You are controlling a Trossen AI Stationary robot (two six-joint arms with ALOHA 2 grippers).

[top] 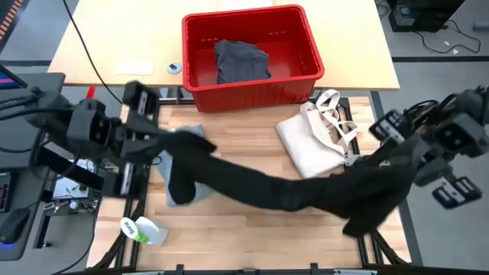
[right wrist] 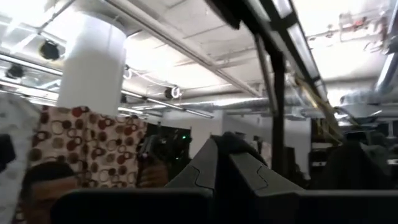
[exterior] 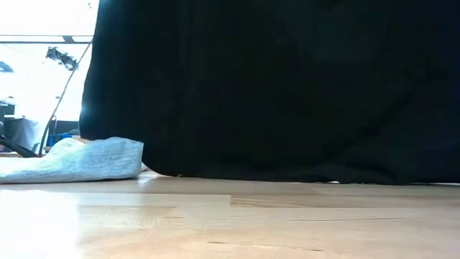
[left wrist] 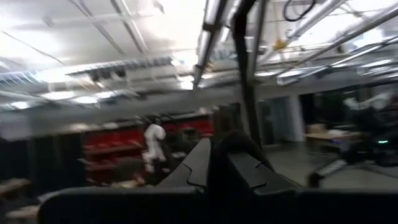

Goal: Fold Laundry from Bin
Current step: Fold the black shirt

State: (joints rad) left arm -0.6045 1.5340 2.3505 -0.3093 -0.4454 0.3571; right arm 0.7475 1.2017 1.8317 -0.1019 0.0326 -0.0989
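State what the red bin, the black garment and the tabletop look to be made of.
Bin: seemingly moulded plastic, glossy, with ribbed walls.
Black garment: soft matte cloth, sagging and draping between both grippers.
Tabletop: apparently light wood, smooth, with visible plank grain.

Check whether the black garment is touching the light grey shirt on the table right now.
Touching. In the high view, the black garment hangs stretched between both tools and drapes directly over the light grey shirt, hiding its middle.

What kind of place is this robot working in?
Probably a robotics lab or workshop: exposed ceiling ducts, red storage shelving, and a wooden table holding a red bin.
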